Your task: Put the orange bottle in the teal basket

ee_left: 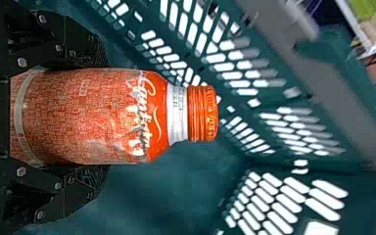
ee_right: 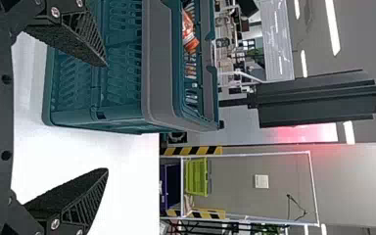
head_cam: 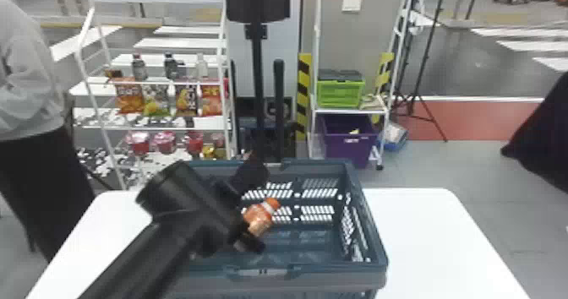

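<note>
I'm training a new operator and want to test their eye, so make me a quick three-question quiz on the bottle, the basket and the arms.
1. Which end effector grips the bottle?
A) the left
B) the right
2. True or false: the bottle's cap has been taken off.
3. Fill in: the basket stands on a white ____.

Key: 1 A, the left end effector; 2 false, the cap is on; 3 table.
</note>
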